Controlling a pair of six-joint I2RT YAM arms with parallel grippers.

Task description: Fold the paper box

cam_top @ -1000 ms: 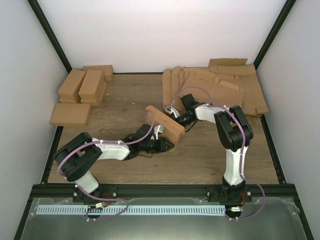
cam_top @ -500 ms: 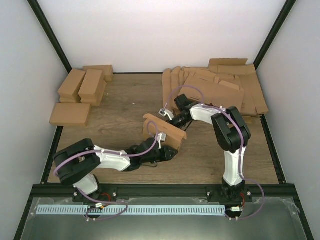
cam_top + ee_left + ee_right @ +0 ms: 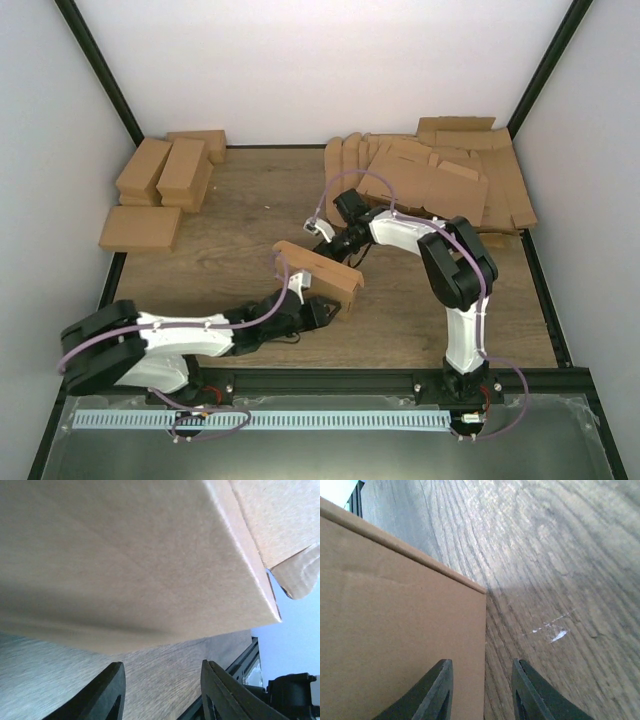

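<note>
This was a lab robot cell: white panels (image 3: 300, 70) in black framing (image 3: 100, 70), brick-shaped boxes (image 3: 165, 175) stockpiled at 10 o'clock, cardboard sheets (image 3: 450, 180) at 2.

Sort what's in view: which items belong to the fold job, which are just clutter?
Job:
- paper box, mid-table between the arms
- left claw
- right claw

Lying about:
- fanned flat cardboard sheets, back right
- closed brown boxes, piled back left

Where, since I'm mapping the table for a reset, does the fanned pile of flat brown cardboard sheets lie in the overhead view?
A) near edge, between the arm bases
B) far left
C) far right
C: the fanned pile of flat brown cardboard sheets covers the far-right corner of the wooden table.
</note>
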